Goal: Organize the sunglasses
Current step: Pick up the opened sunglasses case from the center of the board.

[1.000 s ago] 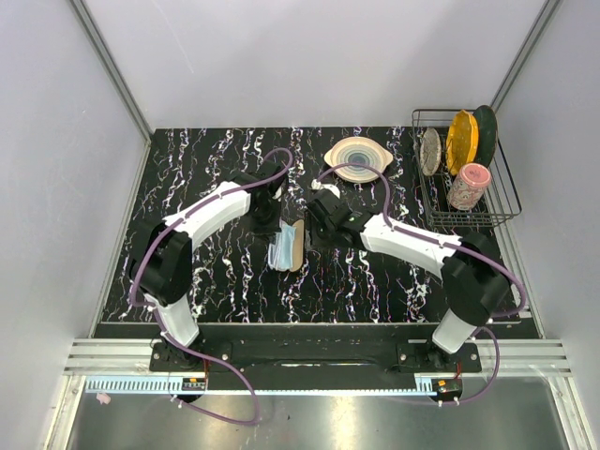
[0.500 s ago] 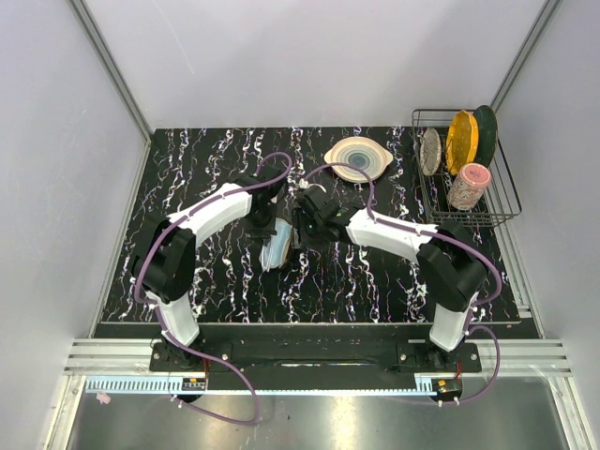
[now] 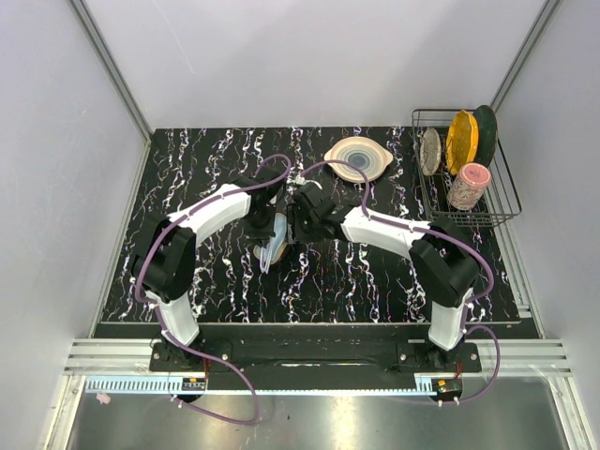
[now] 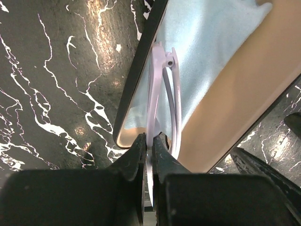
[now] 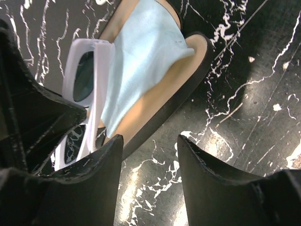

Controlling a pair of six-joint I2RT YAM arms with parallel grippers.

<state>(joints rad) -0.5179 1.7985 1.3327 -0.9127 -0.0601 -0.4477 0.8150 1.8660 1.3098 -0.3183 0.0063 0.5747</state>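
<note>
My left gripper (image 4: 149,141) is clenched on the sunglasses (image 4: 157,94), held edge-on over the cloth (image 4: 211,52) in the case (image 4: 235,108). My right gripper (image 5: 149,146) waits beside it, jaws apart and empty. I should lay them flat, then let go gently.

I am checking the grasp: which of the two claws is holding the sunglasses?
The left claw, shut on the whitish sunglasses over the open case; the right claw is open and holds nothing.

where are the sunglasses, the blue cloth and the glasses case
sunglasses (image 5: 83,70), right wrist view, dark lens
blue cloth (image 5: 141,52), right wrist view, middle
glasses case (image 4: 240,89), left wrist view, tan lining
</note>
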